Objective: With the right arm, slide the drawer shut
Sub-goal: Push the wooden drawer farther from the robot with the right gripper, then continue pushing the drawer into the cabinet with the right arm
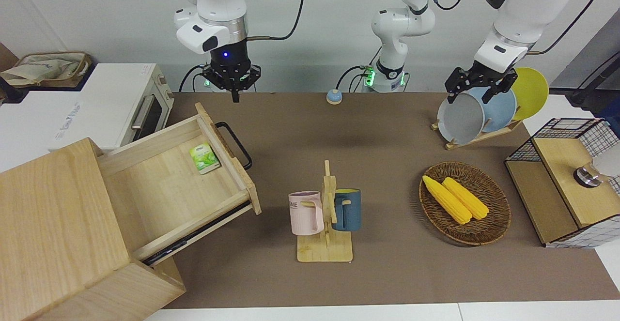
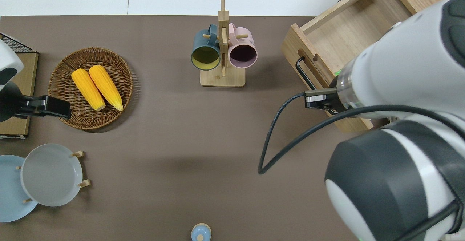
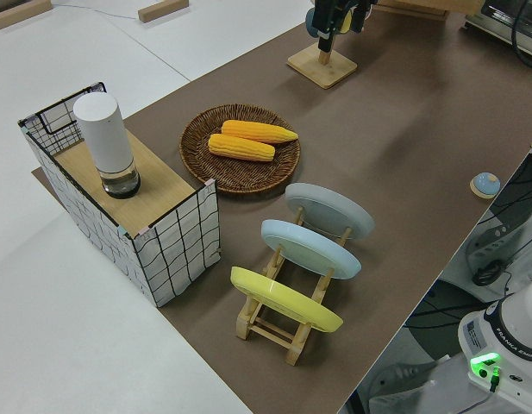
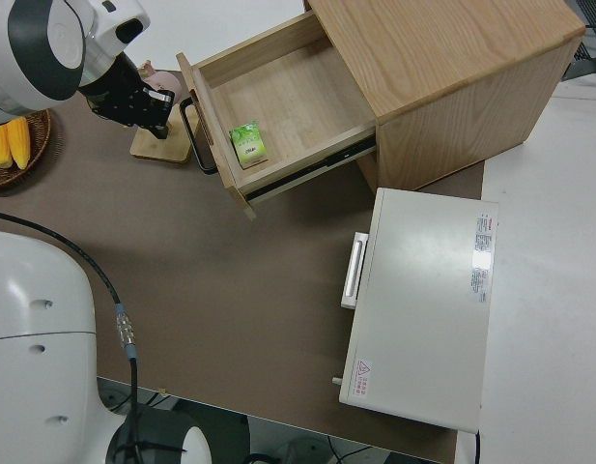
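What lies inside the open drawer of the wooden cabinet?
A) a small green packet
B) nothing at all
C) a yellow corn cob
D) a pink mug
A: a small green packet lies on the floor of the pulled-out drawer, close to its front panel, while the corn cobs sit in the wicker basket and the pink mug hangs on the mug stand.

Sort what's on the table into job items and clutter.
Job: the open drawer, its black handle, the right hand.

Clutter: green packet in the drawer, mug stand, corn basket, plate rack, toaster oven, wire shelf box.
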Robot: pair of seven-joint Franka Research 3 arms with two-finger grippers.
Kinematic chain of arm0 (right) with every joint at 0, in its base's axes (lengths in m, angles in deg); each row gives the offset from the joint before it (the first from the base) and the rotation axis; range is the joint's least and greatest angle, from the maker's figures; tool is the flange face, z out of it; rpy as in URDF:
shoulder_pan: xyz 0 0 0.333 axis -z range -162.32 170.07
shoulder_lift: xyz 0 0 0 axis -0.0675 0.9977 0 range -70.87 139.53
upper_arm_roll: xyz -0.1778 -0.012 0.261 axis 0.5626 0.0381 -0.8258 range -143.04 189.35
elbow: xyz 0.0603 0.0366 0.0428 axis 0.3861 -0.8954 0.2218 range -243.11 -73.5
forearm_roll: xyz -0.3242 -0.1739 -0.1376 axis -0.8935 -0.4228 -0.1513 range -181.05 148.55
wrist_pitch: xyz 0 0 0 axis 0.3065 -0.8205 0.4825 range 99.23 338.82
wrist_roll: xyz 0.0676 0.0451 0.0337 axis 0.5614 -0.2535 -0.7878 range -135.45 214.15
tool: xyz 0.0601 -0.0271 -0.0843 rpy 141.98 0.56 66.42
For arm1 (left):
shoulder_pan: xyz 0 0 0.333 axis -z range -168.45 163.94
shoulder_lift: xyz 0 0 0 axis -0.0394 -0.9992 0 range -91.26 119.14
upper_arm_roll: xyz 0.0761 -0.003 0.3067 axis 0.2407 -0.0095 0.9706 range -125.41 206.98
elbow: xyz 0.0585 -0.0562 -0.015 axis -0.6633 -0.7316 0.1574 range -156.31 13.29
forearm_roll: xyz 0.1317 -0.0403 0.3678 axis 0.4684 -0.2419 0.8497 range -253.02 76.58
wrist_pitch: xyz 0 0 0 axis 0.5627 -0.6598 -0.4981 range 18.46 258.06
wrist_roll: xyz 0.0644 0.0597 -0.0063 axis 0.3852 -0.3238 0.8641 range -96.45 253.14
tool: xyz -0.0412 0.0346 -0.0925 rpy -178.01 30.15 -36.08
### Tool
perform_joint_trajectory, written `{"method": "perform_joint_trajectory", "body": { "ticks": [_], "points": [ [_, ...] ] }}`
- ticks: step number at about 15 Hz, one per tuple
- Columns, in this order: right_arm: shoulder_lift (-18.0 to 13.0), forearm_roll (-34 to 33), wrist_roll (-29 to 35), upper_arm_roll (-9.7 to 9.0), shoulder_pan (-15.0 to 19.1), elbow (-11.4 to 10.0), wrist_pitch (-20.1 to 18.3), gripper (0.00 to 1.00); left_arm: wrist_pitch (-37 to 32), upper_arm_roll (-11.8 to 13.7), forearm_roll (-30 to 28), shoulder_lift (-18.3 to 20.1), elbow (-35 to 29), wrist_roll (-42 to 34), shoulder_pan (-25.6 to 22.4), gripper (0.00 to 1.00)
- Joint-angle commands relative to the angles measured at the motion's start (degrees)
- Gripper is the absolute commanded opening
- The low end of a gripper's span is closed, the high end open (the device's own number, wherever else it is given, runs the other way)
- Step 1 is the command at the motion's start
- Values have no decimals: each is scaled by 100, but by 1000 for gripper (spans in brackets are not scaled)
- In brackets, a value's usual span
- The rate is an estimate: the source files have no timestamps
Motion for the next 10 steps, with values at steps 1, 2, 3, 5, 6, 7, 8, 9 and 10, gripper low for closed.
{"method": "perform_joint_trajectory", "body": {
  "ticks": [1,2,3,5,6,7,8,9,10],
  "points": [
    [-13,-19,910,-13,-243,-41,31,0,-113,-39,98,-65,149,-56,-31,993],
    [22,-9,1200,-13,-322,-67,57,0,-113,-39,98,-65,149,-56,-31,993],
    [40,17,1429,-5,-331,-102,127,0,-113,-39,98,-65,149,-56,-31,993],
    [40,61,1895,-13,-340,-269,259,0,-113,-39,98,-65,149,-56,-31,993],
    [40,104,2202,-13,-340,-426,382,0,-113,-39,98,-65,140,-56,-31,993],
    [66,192,2474,-13,-323,-558,496,0,-113,-39,98,-65,140,-56,-31,993],
    [145,271,2799,-13,-323,-638,584,0,-113,-39,98,-65,149,-56,-31,993],
    [233,272,3176,-13,-323,-639,602,0,-113,-39,98,-65,149,-56,-31,993],
    [329,281,3441,-13,-314,-639,603,0,-113,-39,98,-65,140,-56,-31,993]
  ]
}}
